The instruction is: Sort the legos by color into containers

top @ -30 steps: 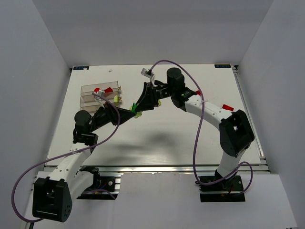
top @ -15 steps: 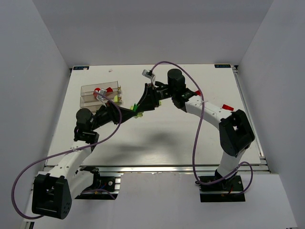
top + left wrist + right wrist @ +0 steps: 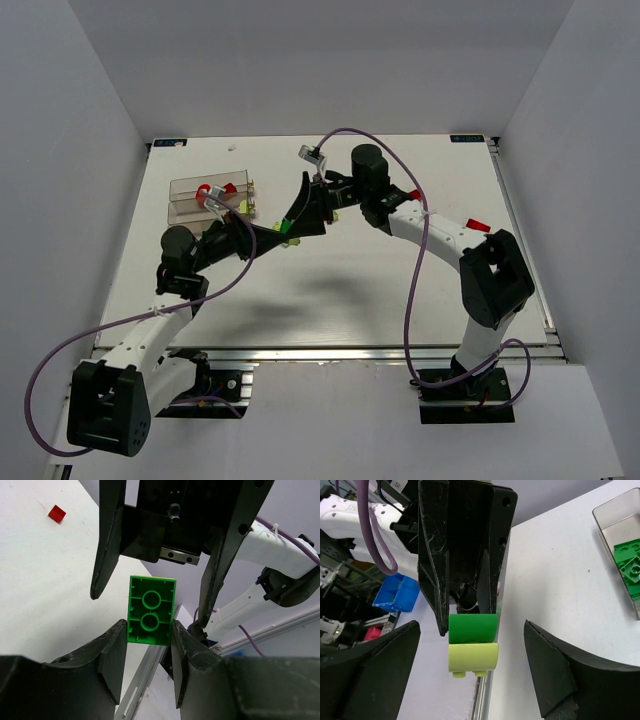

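The green brick (image 3: 151, 611), a lime brick (image 3: 473, 656) joined to it, is gripped by the left claw (image 3: 148, 630) above the worktop (image 3: 350, 290) centre. The right claw (image 3: 470, 628) is spread wide, empty. Some legos (image 3: 630, 560) are already lodged in the tray (image 3: 180, 205) at 10 o'clock. A red brick (image 3: 478, 226) at 3 o'clock remains unsorted.

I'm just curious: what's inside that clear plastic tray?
One compartment of the clear plastic tray holds green studded bricks; red bricks lie elsewhere in it. The left arm covers part.

Just right of the tray (image 3: 180, 205), passage was blocked: the left gripper (image 3: 148, 630) with its green lego (image 3: 151, 611) was flanked by the right gripper (image 3: 471, 625); nearer, bare table (image 3: 330, 300) was seen
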Tool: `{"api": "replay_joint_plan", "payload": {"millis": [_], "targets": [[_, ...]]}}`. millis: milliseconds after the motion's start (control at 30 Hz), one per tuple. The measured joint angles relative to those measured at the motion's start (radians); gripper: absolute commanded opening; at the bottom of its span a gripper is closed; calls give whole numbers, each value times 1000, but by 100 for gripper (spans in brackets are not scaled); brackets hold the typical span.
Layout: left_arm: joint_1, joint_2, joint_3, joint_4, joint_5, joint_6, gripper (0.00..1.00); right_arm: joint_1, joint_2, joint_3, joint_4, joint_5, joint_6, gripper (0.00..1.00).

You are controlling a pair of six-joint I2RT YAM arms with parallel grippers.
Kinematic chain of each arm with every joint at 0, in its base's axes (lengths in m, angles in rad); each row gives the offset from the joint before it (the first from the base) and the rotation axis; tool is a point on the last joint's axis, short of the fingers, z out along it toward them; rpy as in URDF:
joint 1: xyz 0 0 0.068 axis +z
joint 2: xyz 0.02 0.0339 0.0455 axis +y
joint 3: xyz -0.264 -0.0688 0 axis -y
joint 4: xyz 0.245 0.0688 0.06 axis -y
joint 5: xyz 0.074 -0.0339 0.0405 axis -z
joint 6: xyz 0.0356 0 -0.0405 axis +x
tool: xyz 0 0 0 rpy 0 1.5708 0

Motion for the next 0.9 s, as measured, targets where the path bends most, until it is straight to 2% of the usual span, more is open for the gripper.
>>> {"api": "replay_joint_plan", "payload": {"millis": [433, 633, 833, 867, 900], "targets": [[-1, 4, 46, -65, -5, 44, 0, -32, 0, -6, -58, 26, -104, 89], [-1, 12, 60, -92, -8, 69, 0, -47, 0, -23, -58, -6, -119, 69], [0, 17, 60, -111, -18, 85, 0, -48, 0, -25, -31, -51, -103, 36], [0, 17, 61, -107, -18, 88, 0, -48, 0, -25, -26, -55, -96, 26], [0, 17, 61, -105, -17, 91, 0, -48, 0, -25, -24, -60, -82, 21]]}}
